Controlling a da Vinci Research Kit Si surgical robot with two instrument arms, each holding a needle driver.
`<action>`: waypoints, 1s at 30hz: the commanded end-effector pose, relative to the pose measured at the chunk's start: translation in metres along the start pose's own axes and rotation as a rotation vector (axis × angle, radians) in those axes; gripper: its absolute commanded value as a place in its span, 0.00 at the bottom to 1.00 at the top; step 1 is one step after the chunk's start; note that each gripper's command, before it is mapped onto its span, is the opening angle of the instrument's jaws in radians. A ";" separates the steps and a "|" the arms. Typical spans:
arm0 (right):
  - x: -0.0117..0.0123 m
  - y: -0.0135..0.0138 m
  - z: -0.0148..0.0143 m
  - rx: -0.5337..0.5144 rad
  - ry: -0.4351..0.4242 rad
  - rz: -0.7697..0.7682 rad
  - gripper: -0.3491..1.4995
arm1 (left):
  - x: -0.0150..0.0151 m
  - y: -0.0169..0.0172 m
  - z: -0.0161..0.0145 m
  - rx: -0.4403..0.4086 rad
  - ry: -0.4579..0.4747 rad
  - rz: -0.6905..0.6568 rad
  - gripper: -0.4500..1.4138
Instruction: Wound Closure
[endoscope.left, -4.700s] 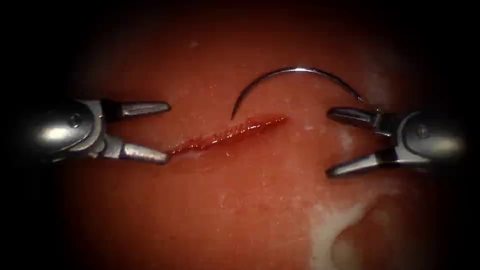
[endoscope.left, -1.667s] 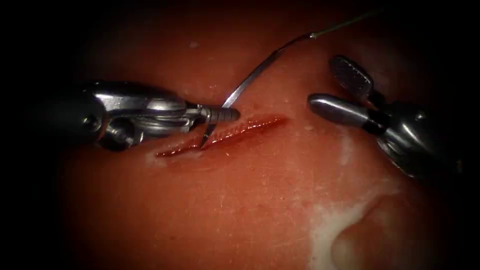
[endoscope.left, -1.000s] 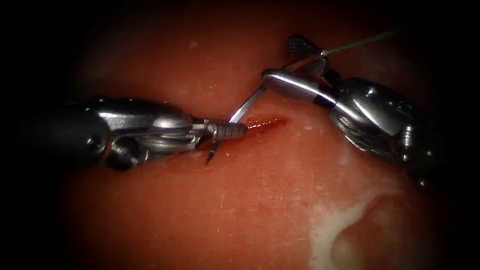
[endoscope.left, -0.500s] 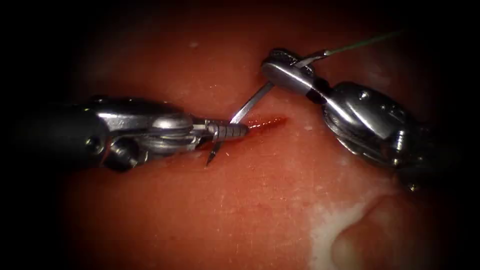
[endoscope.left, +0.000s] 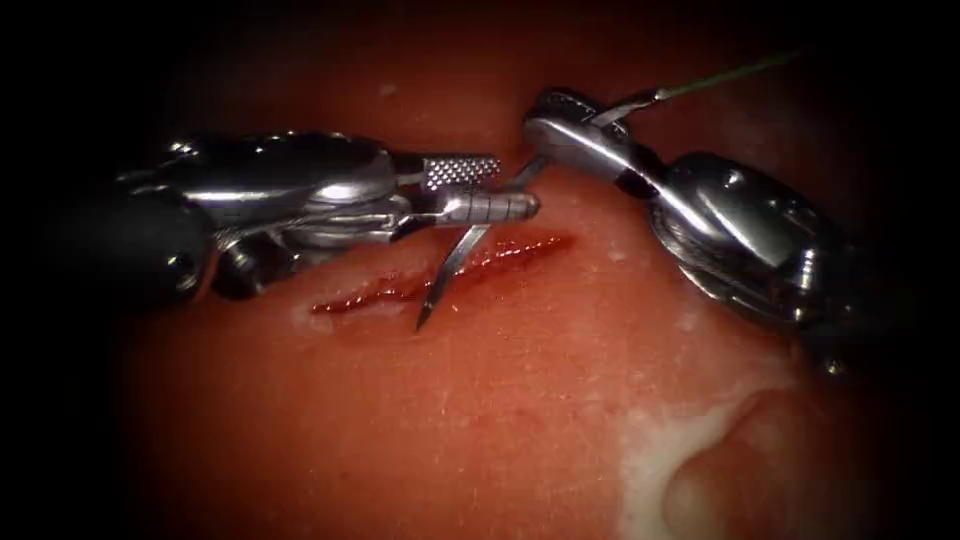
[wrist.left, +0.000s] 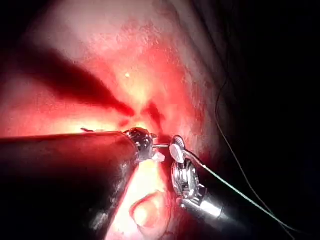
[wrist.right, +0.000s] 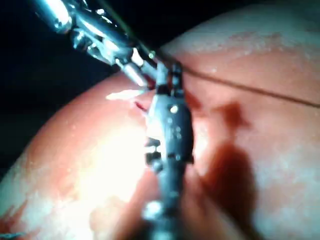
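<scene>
Needle (endoscope.left: 450, 270) crosses cut (endoscope.left: 380, 292); tissue (endoscope.left: 450, 430) below open.

1. We lose a stretch of the needle (endoscope.left: 452, 268) behind the left hand (endoscope.left: 500, 190), whose jaws stand parted around it, and its rear part inside the right hand (endoscope.left: 570, 130).
2. The thread (endoscope.left: 730, 75) fades into darkness toward the endoscope view's upper right.
3. In the right wrist view the right hand (wrist.right: 167, 75) is too blurred for us to read its grip.
4. In the left wrist view the left hand (wrist.left: 147, 145) is too dark against the glare for us to make out its jaws.
</scene>
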 end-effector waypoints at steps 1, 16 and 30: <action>-0.0003 -0.0003 0.0005 0.004 -0.006 -0.005 0.00 | -0.0004 -0.0002 0.0004 -0.015 -0.007 0.011 0.66; 0.0012 -0.0006 0.0035 0.217 -0.223 -0.226 0.00 | -0.0049 0.0001 -0.0098 0.080 -0.106 0.617 0.62; 0.0042 -0.0010 0.0087 0.478 -0.283 -0.639 0.00 | -0.0095 0.0001 -0.0104 0.218 -0.209 0.613 0.54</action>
